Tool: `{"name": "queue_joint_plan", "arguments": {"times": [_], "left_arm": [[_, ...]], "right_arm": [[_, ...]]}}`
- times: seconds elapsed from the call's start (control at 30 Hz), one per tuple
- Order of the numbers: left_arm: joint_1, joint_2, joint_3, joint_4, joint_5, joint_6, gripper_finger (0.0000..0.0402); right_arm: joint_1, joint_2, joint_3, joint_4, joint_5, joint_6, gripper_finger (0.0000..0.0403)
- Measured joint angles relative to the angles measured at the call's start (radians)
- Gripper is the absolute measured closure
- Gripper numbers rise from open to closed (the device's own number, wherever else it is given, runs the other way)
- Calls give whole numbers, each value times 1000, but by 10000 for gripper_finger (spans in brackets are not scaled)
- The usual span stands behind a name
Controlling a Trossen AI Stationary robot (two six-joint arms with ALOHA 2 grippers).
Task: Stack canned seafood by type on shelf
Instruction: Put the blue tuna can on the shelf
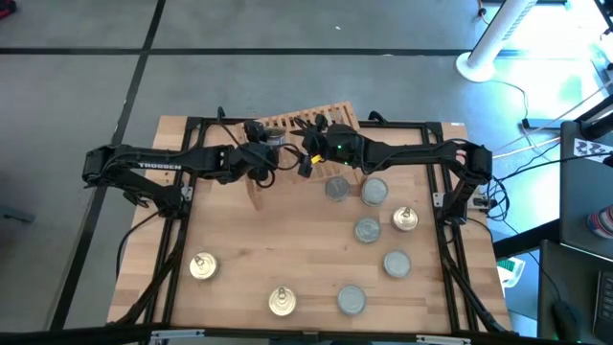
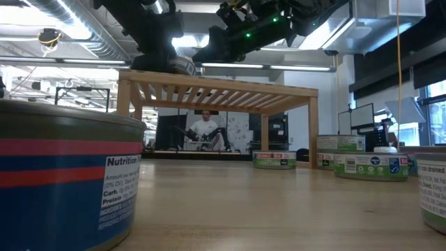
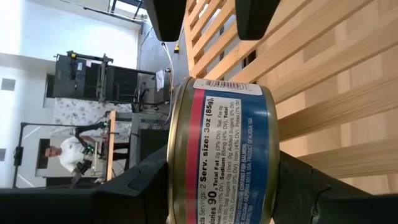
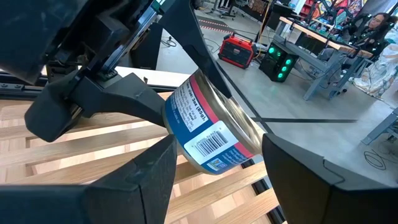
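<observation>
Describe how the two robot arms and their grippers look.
Both arms are dark, near-black, jointed links with black cables along them. The left arm carries white TROSSEN lettering; the right arm shows a small green light near its wrist. Each gripper has two broad, matte black angular jaws.

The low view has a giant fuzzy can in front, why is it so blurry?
In the low view the blue-and-red labelled round tin sits very close to the camera, so it is out of focus; the light wooden slatted shelf farther back looks sharper. In the high view, bright glare washes out the top right corner.
</observation>
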Motion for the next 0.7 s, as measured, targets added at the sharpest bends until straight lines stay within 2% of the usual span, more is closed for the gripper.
{"name": "queue_joint_plan", "arguments": {"times": [0.43,0.57,0.7], "left_arm": [[0,0,0,-1,0,3,194],[0,0,0,-17,-1,69,194],[1,4,0,-19,5,25,194]], "right_arm": [[0,0,0,0,0,0,166],[0,0,0,0,0,0,166],[0,-1,0,-1,0,0,166]]}}
